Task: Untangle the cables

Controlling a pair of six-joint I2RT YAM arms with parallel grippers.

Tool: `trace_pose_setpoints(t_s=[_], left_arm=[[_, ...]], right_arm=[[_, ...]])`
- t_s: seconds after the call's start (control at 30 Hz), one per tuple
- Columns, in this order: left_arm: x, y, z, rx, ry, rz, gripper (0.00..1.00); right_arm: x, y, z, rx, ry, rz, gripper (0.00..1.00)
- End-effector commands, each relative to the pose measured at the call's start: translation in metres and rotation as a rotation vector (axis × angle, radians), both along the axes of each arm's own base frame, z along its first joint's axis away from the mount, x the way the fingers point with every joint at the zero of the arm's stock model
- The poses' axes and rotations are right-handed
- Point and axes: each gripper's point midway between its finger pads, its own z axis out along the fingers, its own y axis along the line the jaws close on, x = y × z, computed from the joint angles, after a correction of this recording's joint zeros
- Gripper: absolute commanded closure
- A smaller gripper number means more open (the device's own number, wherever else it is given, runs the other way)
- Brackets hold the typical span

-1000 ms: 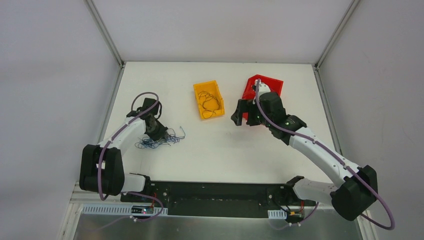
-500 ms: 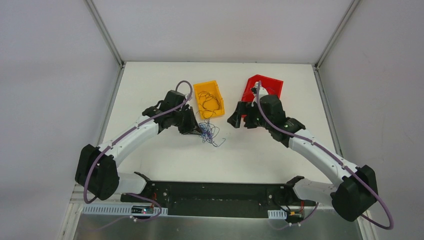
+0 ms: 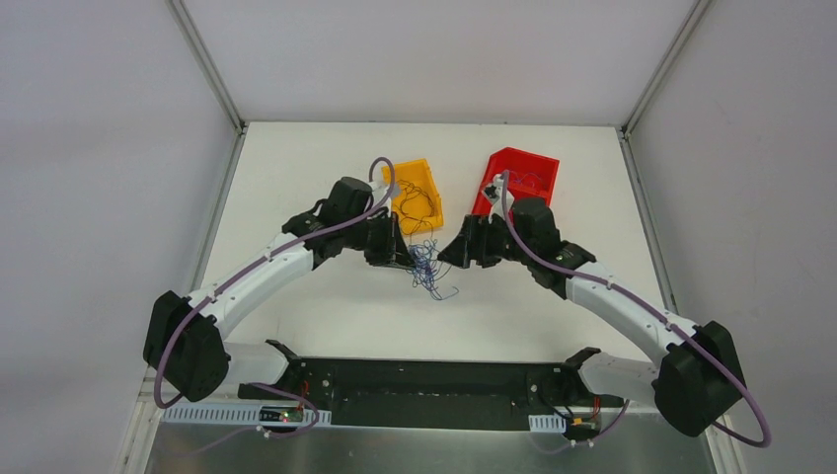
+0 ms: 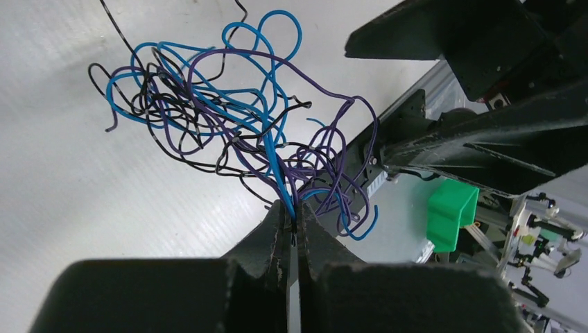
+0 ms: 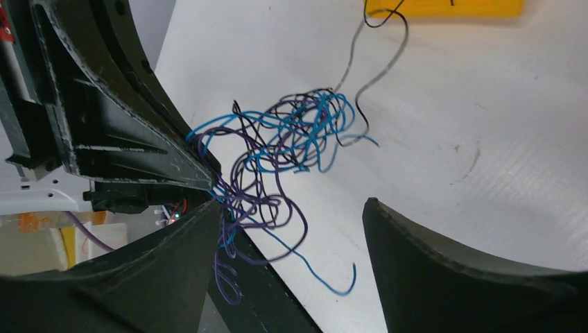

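Top external view: the cables (image 3: 426,269) form one loose knot of thread-thin, curly wires just near of the yellow bin (image 3: 421,169), close to the middle of the white table (image 3: 326,306). The yellow bin is a small, open plastic tray holding more black wire. The red bin (image 3: 538,160), of similar shape, stands to its right, apart from it, with thin violet wire inside.

Left wrist view: the strands of the cables (image 4: 229,132) are light blue, black and dark violet, smooth-coated, looping through each other with free ends sticking out. The table surface is matte white with a fine ribbed texture.

Clearance: bare table lies to the left, right and near side of the knot. The yellow bin is just beyond it. In the right wrist view one black strand rises from the cables (image 5: 277,152) toward the bin's edge.

Jaws:
- The left gripper (image 4: 292,218) is pinched tight on a few strands at the knot's edge, with almost no gap between the fingers.
- The right gripper (image 5: 288,206) stands wide, its dark fingers (image 5: 430,270) on either side of the knot's near end, holding nothing. It faces the left gripper (image 3: 403,259) closely.

Whether the lowest loops touch the table cannot be told.
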Motion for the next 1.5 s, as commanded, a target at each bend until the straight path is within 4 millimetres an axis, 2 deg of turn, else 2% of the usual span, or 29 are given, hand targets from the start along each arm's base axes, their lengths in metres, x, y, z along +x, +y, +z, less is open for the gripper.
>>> trace_pose_setpoints(t_s=[0.0,0.23,0.43,0.57,0.7,0.77,0.9,0.97,1.1,1.3,1.4,1.47], left_arm=[[0.000,-0.013,0.032,-0.065,-0.122,-0.070,1.00],[0.002,-0.006,0.036,-0.055,-0.177,-0.034,1.00],[0.002,-0.001,0.034,-0.043,-0.188,-0.009,1.00],[0.002,-0.002,0.031,-0.045,-0.177,-0.005,1.00],[0.005,0.002,0.028,-0.029,-0.183,0.025,1.00],[0.008,0.007,0.022,-0.004,-0.183,0.057,1.00],[0.015,0.027,-0.003,0.109,-0.161,0.159,1.00],[0.020,0.046,-0.018,0.205,-0.134,0.244,1.00],[0.022,0.101,-0.044,0.416,-0.054,0.443,1.00],[0.020,0.179,-0.050,0.533,0.017,0.723,1.00],[0.014,0.207,-0.047,0.591,0.003,0.831,1.00],[0.011,0.219,-0.043,0.623,-0.013,0.882,1.00]], right_arm=[[0.003,0.017,0.024,0.130,0.000,0.033,0.24],[-0.001,0.025,0.018,0.183,0.089,0.029,0.41],[-0.013,0.033,0.021,0.253,0.139,0.059,0.47],[-0.016,0.036,0.022,0.260,0.148,0.063,0.66],[-0.009,0.028,0.021,0.232,0.126,-0.006,0.96],[0.001,0.014,0.011,0.160,0.111,-0.105,1.00],[0.021,-0.032,-0.014,-0.052,0.066,-0.331,1.00],[0.026,-0.055,-0.022,-0.122,0.050,-0.415,1.00],[0.033,-0.111,-0.029,-0.239,0.009,-0.622,1.00],[0.030,-0.173,-0.025,-0.290,-0.051,-0.849,1.00],[0.026,-0.192,-0.024,-0.302,-0.070,-0.922,1.00],[0.025,-0.201,-0.024,-0.307,-0.081,-0.961,1.00]])
